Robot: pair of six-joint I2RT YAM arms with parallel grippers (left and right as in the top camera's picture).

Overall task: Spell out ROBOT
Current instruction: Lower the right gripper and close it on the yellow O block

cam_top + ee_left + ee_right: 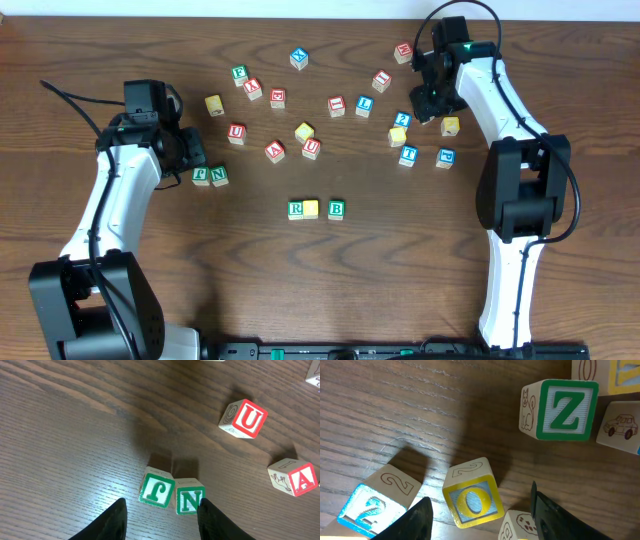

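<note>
A row stands at the table's front middle: a green R block (297,209), a yellow block (311,208) touching it, and a green B block (336,209) a little apart. My right gripper (425,105) is open at the back right. In the right wrist view its fingers (480,510) straddle a yellow O block (472,494) lying on the wood. My left gripper (195,152) is open and empty at the left. In the left wrist view its fingers (162,510) are just short of two green blocks, one of them an N (190,496).
Many letter blocks lie scattered across the back middle (311,148). A blue 2 block (370,505) and a green Z block (565,404) flank the O block. A red U block (244,418) and a red A block (295,476) lie beyond the green pair.
</note>
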